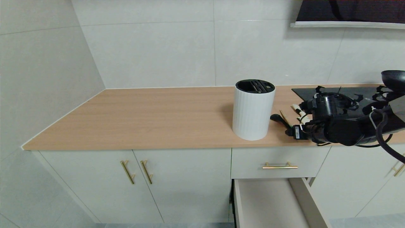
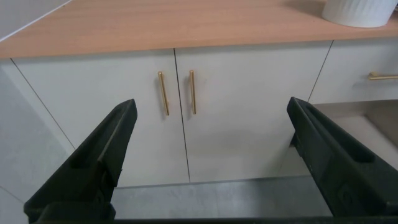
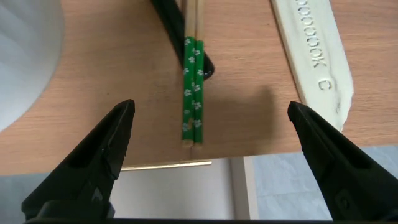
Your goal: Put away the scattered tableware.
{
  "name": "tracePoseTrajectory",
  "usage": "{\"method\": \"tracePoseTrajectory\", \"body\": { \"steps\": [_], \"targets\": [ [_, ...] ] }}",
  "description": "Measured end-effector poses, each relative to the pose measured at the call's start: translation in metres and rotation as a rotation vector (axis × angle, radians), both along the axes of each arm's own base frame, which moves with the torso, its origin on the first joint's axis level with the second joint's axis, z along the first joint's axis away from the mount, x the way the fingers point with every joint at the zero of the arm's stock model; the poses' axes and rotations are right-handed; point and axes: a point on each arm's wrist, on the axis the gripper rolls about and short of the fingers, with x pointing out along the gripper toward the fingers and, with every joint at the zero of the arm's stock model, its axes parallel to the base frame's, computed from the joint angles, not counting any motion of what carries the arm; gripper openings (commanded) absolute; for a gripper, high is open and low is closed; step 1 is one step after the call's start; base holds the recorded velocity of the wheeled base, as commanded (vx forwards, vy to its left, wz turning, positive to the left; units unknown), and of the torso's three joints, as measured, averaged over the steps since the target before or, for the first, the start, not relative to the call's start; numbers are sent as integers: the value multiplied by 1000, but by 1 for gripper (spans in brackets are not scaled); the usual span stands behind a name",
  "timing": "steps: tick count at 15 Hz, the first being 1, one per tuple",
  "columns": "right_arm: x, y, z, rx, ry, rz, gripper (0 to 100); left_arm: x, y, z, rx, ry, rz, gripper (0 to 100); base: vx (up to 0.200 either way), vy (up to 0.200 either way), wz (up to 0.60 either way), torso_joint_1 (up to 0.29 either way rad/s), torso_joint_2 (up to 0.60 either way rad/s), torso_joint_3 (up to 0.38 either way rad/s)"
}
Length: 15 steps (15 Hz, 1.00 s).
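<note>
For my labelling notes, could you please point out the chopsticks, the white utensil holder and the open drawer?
chopsticks [image 3: 193, 93], right wrist view, on the green patterned ends.
white utensil holder [image 1: 253, 114], head view, on its ribbed side wall.
open drawer [image 1: 267, 202], head view, on its bare floor.

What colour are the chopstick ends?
Chopsticks: green with small white marks, best in right wrist view.

The right arm [image 1: 345, 130] was matte black and rounded, with black cables [image 1: 379, 136] looping behind its wedge-fingered claw [image 3: 208, 118].

One white holder [image 1: 253, 110], two chopsticks [image 3: 193, 93] (green ends), one black utensil [image 3: 168, 22], one white embossed piece [image 3: 314, 56]
</note>
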Motion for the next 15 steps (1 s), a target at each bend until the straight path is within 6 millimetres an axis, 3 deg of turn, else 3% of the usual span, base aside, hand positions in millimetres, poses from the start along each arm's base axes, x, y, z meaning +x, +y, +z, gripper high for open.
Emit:
{"method": "tracePoseTrajectory", "body": {
  "steps": [2,3,15],
  "targets": [
    [2,1,-4,14,-1,-8,100,0,0,0,0,1,0,100,0,0,0,0,0,0],
    [3,1,-5,18,-1,-10,0,0,0,0,0,0,0,100,0,0,0,0,0,0],
    [2,4,-6,23,6,-9,0,0,0,0,0,0,0,100,0,0,0,0,0,0]
  ]
}}
